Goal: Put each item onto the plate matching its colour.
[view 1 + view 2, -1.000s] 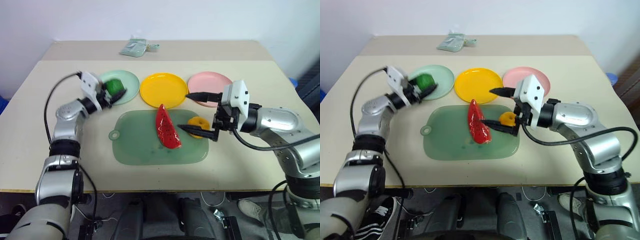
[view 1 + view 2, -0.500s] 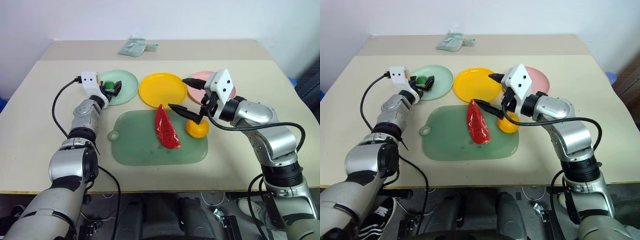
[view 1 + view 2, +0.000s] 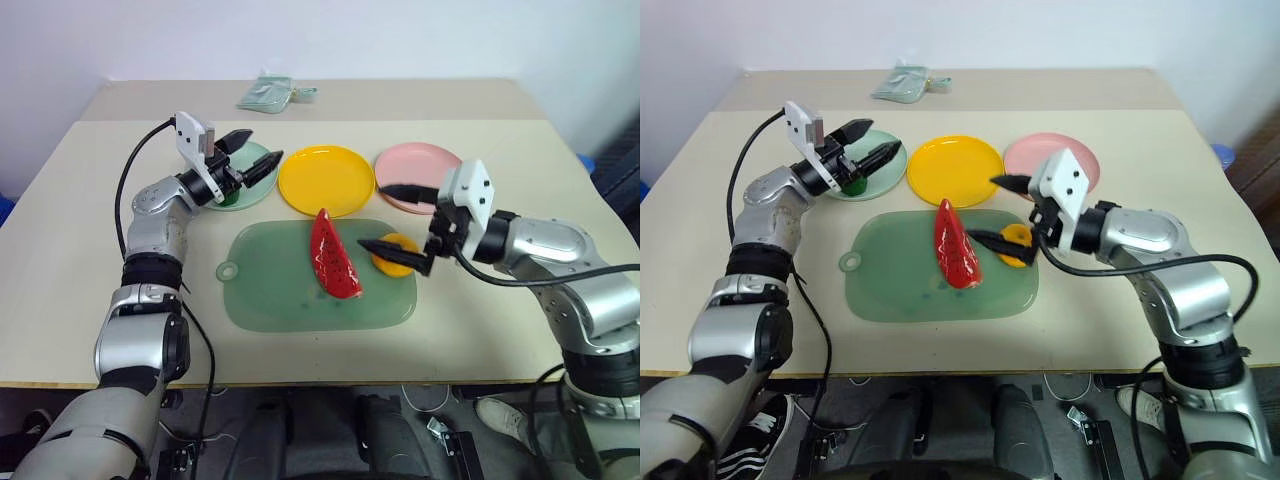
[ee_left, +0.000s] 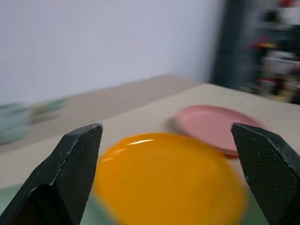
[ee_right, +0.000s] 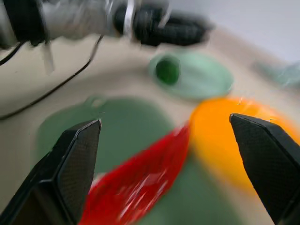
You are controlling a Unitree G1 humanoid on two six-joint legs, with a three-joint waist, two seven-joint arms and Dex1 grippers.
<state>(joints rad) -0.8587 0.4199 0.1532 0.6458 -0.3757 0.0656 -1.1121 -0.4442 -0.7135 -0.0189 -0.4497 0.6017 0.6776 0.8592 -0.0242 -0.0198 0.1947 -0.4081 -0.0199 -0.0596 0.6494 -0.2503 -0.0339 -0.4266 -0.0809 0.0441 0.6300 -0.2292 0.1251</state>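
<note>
The bumpy dark green ball point(image 3: 852, 183) lies on the mint green plate point(image 3: 264, 157). My left gripper point(image 3: 263, 148) hovers open just above it, pointing toward the yellow plate point(image 3: 327, 178). The red watermelon wedge point(image 3: 333, 255) and the round orange fruit point(image 3: 403, 243) lie on the green mat point(image 3: 290, 295). My right gripper point(image 3: 370, 216) is open, its lower finger across the orange fruit and its upper finger in front of the pink plate point(image 3: 430, 160). The right wrist view shows the ball point(image 5: 167, 69) and the wedge point(image 5: 140, 183).
A small pale green pouch point(image 3: 268, 93) lies at the back of the table. The three plates stand in a row behind the mat. The left wrist view looks over the yellow plate point(image 4: 168, 178) toward the pink plate point(image 4: 215, 129).
My left gripper has opened, left the green ball on the mint plate, and swung up and right. My right gripper reached toward the wedge, then drew back over the orange fruit.
</note>
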